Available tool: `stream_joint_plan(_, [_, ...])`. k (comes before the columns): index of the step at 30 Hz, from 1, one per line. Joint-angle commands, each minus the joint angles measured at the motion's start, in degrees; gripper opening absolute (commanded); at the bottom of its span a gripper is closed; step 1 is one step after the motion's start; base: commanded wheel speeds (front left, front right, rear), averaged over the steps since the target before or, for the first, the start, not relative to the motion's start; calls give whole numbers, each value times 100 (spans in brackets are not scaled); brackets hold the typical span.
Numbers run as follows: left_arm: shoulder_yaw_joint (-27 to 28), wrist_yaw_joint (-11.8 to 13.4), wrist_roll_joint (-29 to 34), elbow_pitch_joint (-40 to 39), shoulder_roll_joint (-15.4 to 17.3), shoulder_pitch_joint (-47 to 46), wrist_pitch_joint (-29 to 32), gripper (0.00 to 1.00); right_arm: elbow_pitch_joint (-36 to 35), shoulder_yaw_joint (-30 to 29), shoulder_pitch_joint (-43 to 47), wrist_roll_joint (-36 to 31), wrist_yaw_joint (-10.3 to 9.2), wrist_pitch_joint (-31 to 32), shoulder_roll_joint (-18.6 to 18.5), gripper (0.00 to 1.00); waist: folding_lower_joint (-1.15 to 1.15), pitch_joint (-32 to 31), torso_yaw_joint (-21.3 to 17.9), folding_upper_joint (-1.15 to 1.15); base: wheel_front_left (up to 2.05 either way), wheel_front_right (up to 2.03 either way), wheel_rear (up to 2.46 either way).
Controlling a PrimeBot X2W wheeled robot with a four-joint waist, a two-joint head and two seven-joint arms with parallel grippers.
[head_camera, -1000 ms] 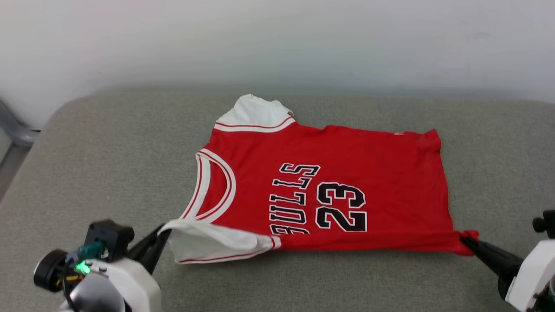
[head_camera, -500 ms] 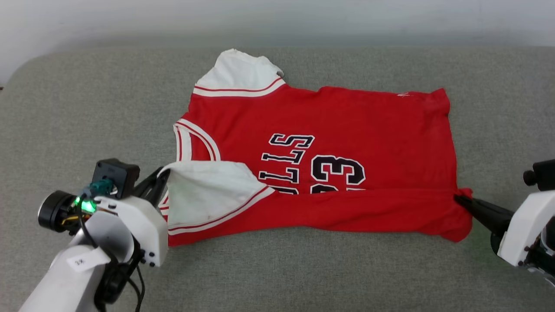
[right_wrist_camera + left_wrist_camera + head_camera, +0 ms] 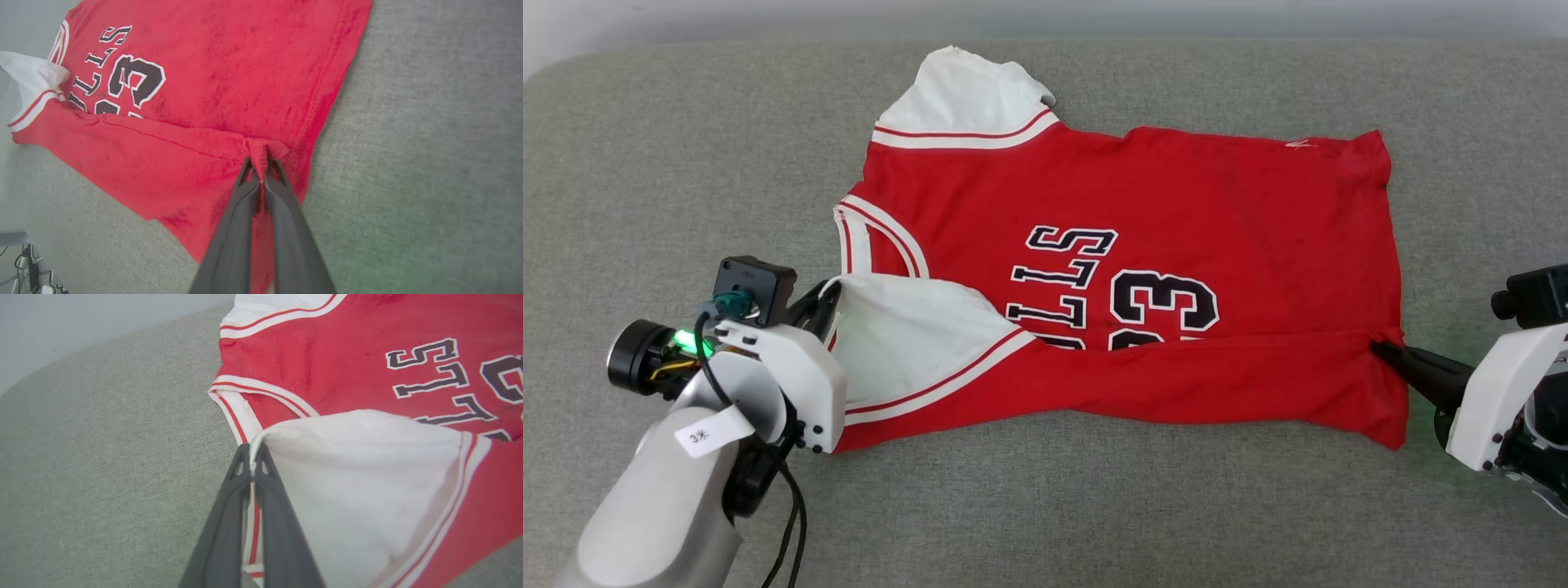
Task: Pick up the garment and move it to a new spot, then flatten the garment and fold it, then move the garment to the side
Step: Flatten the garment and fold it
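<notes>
Garment (image 3: pixel 1217 204), a red shirt w/ white sleeves, lies front-up across a grey cushion (image 3: pixel 1094 506), collar to my left and hem to my right. Its near edge is folded over onto the front, covering the lower part of the black lettering (image 3: pixel 1127 286). My left gripper (image 3: pixel 827 292) is clamped tight on the tip of the near sleeve (image 3: pixel 915 343), which lies over the collar's near side. In the left wrist view, white cloth is pinched between the two fingers (image 3: pixel 224 531). My right gripper (image 3: pixel 1382 349) is closed on a bunch of red fabric at the hem's near corner, also seen pinched in the right wrist view. Its far sleeve (image 3: pixel 968 90) lies flat twd the cushion's back edge. I can't tell from these angles whether the held edge is lifted or resting on the shirt.
</notes>
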Motion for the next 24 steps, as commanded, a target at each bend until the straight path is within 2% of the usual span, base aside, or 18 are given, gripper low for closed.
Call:
stream_joint_plan(1, [-47, -32, 57, 108, -42, -141, -46, 0, 54, 28, -99, -20, -7, -28, 54, 0, -1, 31, 10, 0, 0, 0, 0])
stream_joint_plan(6, [-161, -86, 137, 552, -172, -408, -156, 0, 232, 87, -150, -11, -7, -75, 138, 0, -1, 61, 18, 0, 0, 0, 0])
stream_joint_plan(7, [-195, -67, 172, 643, -203, -451, -163, 46, 293, 95, -159, -7, -7, -92, 156, 0, -1, 52, 15, 0, 0, 0, 0])
stream_joint_plan(8, [-221, -31, 208, 748, -222, -490, -168, 100, 344, 103, -192, -63, -7, -155, 186, 48, -1, 32, 8, 0, 0, 0, 0])
stream_joint_plan(9, [-251, -31, 237, 827, -239, -513, -185, 100, 393, 118, -192, -61, -7, -179, 231, 100, -1, 4, 1, 0, 0, 0, 0])
stream_joint_plan(14, [-136, 250, 242, 981, -435, -601, -584, 100, 533, 174, -200, -167, -7, -422, 345, 100, -1, -221, -27, 0, 0, 0, 0])
stream_joint_plan(18, [38, 437, 57, 816, -581, -375, -843, 100, 663, 283, -204, -537, -7, -640, 316, 100, -1, -456, -35, 0, 0, 0, 0])
stream_joint_plan(24, [205, 925, -115, 143, -659, 236, -655, 100, 896, 103, 19, -739, -7, -738, 520, 100, -1, -766, -66, 0, 0, 0, 0])
